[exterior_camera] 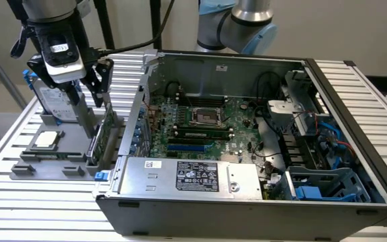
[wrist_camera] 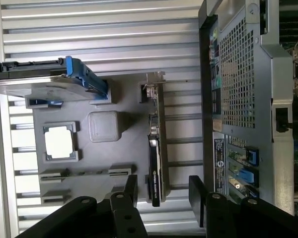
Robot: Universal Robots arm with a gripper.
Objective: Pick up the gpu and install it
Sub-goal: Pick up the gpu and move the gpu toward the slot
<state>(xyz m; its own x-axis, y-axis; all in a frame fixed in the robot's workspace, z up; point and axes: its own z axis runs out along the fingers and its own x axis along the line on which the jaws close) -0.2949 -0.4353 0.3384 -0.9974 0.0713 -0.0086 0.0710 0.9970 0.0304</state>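
Note:
The gpu (exterior_camera: 103, 135) stands on its long edge in a slot of the grey holder tray (exterior_camera: 46, 169), green board side facing the exterior view's right. The wrist view shows the gpu (wrist_camera: 156, 148) edge-on, with its silver bracket (wrist_camera: 154, 82) at the far end. My gripper (exterior_camera: 89, 91) hangs just above the card and is open. In the wrist view my gripper (wrist_camera: 164, 194) has one black finger (wrist_camera: 131, 191) on each side of the card's near end, clear of it.
The open computer case (exterior_camera: 355, 126) lies to the exterior view's right, its motherboard (exterior_camera: 207, 118) and blue slot (exterior_camera: 190, 147) exposed. On the tray are a silver hard drive with blue rails (exterior_camera: 49, 98), a CPU (exterior_camera: 48, 139) and a RAM stick (wrist_camera: 84, 172).

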